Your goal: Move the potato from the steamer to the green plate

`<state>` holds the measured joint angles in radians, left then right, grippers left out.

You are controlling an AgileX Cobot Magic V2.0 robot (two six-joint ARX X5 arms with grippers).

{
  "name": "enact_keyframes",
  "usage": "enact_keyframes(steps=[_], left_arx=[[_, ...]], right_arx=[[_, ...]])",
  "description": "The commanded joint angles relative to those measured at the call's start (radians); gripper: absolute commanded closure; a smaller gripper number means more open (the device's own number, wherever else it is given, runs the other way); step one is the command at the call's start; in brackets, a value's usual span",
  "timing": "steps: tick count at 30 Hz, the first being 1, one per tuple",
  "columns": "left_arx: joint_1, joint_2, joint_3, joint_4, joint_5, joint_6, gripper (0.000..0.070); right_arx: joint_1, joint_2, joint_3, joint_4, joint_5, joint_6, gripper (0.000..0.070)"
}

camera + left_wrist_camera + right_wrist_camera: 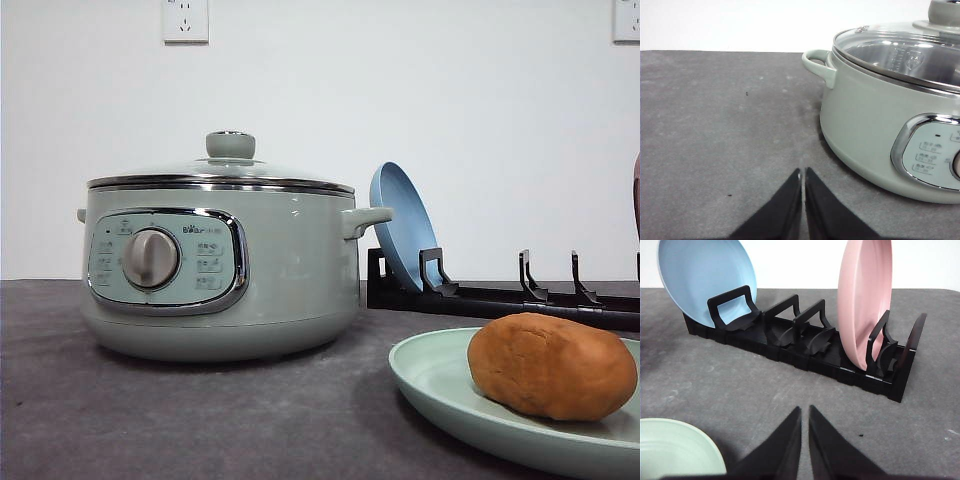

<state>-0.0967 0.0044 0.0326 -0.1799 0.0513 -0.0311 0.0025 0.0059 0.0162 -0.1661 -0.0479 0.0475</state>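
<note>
The orange-brown potato (551,366) lies on the pale green plate (440,385) at the front right of the table. The sage-green steamer (220,270) stands at the left with its glass lid and green knob (230,144) on. In the left wrist view my left gripper (803,172) is shut with nothing in it, low over the grey mat, apart from the steamer (880,125). In the right wrist view my right gripper (805,411) is shut and holds nothing, between the green plate's rim (695,440) and the rack.
A black dish rack (805,347) stands behind the green plate, holding an upright blue plate (705,280) and a pink plate (865,300). The blue plate (402,225) leans in the rack (500,295) just right of the steamer's handle. A grey mat covers the table.
</note>
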Motion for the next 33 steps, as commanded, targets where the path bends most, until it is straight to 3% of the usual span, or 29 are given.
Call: enact_keyframes(steps=[1, 33], left_arx=[[-0.002, -0.001, -0.021, -0.006, 0.007, 0.015, 0.0697], [-0.002, -0.001, -0.021, -0.006, 0.007, 0.015, 0.0697]], right_arx=[[-0.001, -0.002, -0.005, 0.013, 0.003, -0.013, 0.0685], [-0.001, -0.002, -0.005, 0.013, 0.003, -0.013, 0.0685]])
